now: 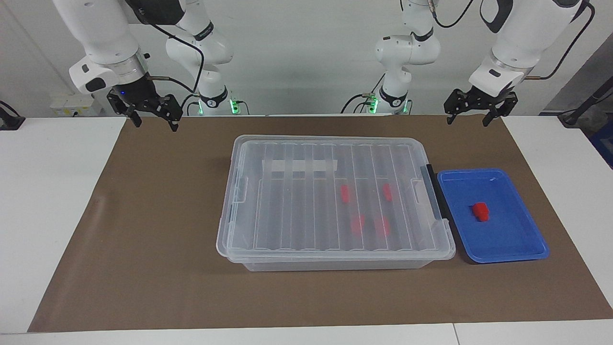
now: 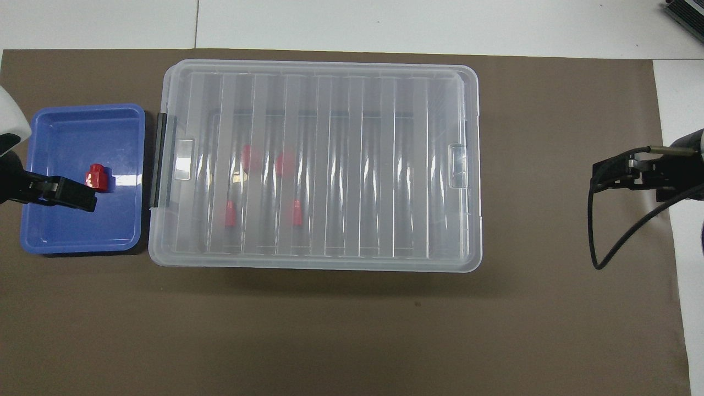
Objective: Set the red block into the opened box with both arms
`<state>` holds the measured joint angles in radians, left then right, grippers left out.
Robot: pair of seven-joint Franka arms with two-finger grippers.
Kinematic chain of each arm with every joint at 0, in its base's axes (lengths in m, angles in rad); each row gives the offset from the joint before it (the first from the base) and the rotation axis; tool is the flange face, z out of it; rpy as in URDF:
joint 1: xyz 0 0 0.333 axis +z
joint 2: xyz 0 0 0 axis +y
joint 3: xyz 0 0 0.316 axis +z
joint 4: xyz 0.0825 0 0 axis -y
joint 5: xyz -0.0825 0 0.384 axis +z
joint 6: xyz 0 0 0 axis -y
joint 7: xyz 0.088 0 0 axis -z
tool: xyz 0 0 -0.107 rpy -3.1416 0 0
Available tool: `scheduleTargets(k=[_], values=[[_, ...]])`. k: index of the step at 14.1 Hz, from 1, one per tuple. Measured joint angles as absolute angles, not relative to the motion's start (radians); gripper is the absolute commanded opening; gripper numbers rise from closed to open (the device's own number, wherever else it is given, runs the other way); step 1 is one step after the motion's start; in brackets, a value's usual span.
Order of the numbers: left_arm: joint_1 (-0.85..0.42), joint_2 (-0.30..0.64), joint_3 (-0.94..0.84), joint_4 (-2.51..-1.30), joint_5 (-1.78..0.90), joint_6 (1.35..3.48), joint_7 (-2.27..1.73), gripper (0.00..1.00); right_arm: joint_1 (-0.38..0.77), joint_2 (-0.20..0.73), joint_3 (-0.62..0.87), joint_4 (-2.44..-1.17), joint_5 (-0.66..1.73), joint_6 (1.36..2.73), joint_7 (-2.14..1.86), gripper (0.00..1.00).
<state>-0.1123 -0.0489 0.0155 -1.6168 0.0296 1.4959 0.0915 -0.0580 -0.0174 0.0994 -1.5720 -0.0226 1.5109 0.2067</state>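
Brown matting (image 1: 143,268) covers the middle of the white table (image 1: 52,201), and we note a plain pale wall past the robots' bases.

We see the box (image 1: 330,258) at the centre of the mat, its ribbed clear lid (image 1: 297,201) on and closed, with the black handle (image 1: 437,191) at the end toward the left arm. Through the lid we count four red blocks inside (image 1: 345,193), all in the half toward the left arm's end.

Just beside the handle end lies a shallow blue tray (image 1: 522,239). One red block (image 1: 481,212) sits in it, roughly central, touching nothing but the tray floor.

We find the left hand (image 1: 476,115) raised over the blue tray, at the left arm's end; in the overhead view it overlaps the tray, but the facing view shows it well above and apart from it. Its fingers stand wide and hold nothing.

We find the right hand (image 1: 152,117) raised over the middle of the mat's side at the right arm's end, well apart from the box, fingers likewise spread wide and empty.
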Motion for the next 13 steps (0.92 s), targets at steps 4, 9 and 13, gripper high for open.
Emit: scheduleTargets(k=[4,9,13], values=[[-0.112,-0.049,0.015,-1.617,0.030,1.496,0.091,1.00,-0.058,-0.018,0.100,-1.574,-0.023,1.511,0.207,1.00],[-0.112,-0.049,0.015,-1.617,0.030,1.496,0.091,1.00,-0.056,-0.019,0.100,-1.605,-0.022,1.589,0.207,0.99],[-0.112,-0.049,0.015,-1.617,0.030,1.496,0.091,1.00,-0.039,-0.019,0.101,-1.672,-0.021,1.708,0.208,0.97]])
